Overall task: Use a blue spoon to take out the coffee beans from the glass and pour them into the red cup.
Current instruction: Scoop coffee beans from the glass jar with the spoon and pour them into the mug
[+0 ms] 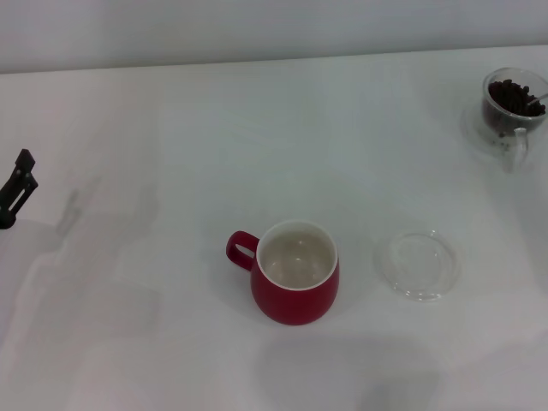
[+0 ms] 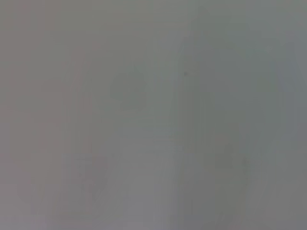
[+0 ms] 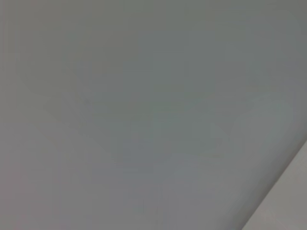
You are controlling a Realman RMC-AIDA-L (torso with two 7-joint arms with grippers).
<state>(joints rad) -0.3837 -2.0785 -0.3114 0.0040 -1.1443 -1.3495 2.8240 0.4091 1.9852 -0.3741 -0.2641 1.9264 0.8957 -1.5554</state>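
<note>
only a dark tip of the left gripper (image 1: 19,181) pokes in at the left edge of the white table (image 1: 171,128); i can't tell how its fingers stand, and the arm is cut off. the right gripper is out of sight. the red cup (image 1: 294,272) stands upright near the middle, handle toward the left gripper, a shallow clear dish (image 1: 419,265) beside it. the glass (image 1: 512,107), dark with coffee beans (image 1: 516,97), sits far right. both wrist views show only blank grey.

There are no words, numbers or signs to read on anything here. All the things are plain.
</note>
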